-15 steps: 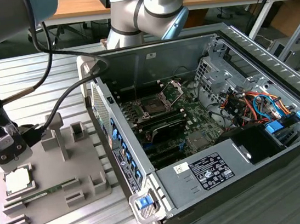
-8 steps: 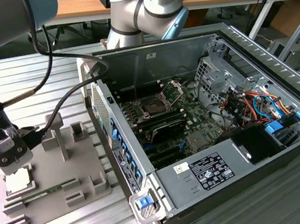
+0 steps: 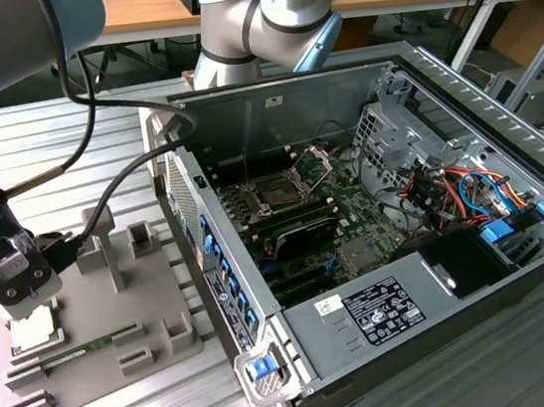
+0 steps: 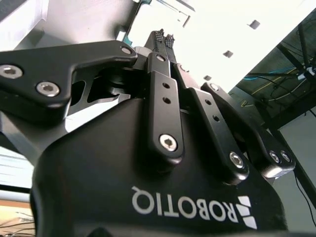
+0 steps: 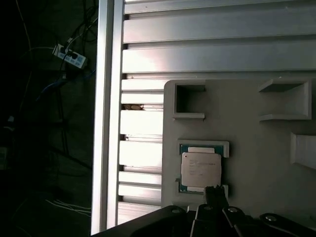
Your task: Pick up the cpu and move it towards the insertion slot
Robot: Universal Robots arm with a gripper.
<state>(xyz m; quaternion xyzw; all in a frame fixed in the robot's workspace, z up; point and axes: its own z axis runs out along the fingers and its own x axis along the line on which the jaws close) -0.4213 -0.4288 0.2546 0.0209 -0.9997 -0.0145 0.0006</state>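
The cpu is a pale square chip lying in its nest at the left edge of a grey fixture tray, at the exterior view's left. My gripper hangs just above it. In the second wrist view the gripper has its fingertips drawn together, with nothing seen between them. In the first wrist view one dark fingertip stands at the edge of the cpu; I cannot tell whether they touch. The insertion slot lies inside the open computer case, its metal retaining plate hinged up.
The open computer case stands to the exterior view's right of the tray, its side wall between tray and slot. A green memory stick lies on the tray near the cpu. Raised grey blocks stand on the tray. Cables run from the arm.
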